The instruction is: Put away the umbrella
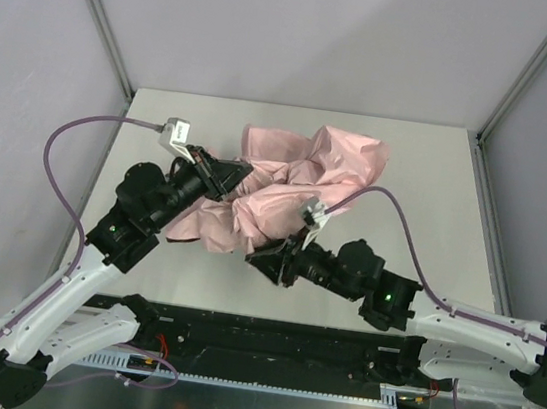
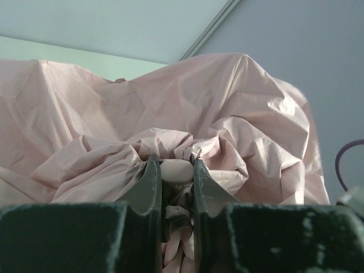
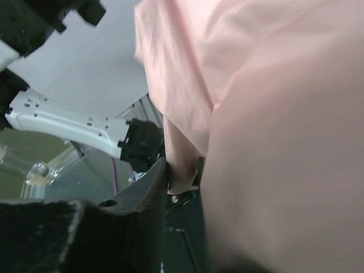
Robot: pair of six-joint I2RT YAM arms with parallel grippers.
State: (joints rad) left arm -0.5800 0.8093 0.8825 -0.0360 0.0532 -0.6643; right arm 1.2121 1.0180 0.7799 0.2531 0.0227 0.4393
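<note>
Umbrella (image 1: 292, 177), crumpled canopy, held up above the worktop (image 1: 433, 216) at centre, slightly toward the far edge. From the overhead view I read the pink heap as spread on a diagonal, from near-left to far-right. Neither shaft nor handle shows in any view, so I cannot tell the true long axis.

Left claw (image 1: 225, 176): at the left flank of the heap, pointing right into it. Through its wrist camera I see the two fingers drawn close together, nipping a bunched fold of pink fabric, with the rest of the canopy rising beyond and above them.

Right claw (image 1: 274, 255): at the near edge of the heap, pointing away from me and to the left, under the overhanging cloth. Its wrist camera shows one dark finger with fabric draped against it. The other finger is behind the cloth, so I cannot tell whether this claw is spread or gripping.

Both arms touch the canopy, and the mass lies between and beyond them. My judgement: gathering the cloth inward depends on that arrangement. No container shows.
</note>
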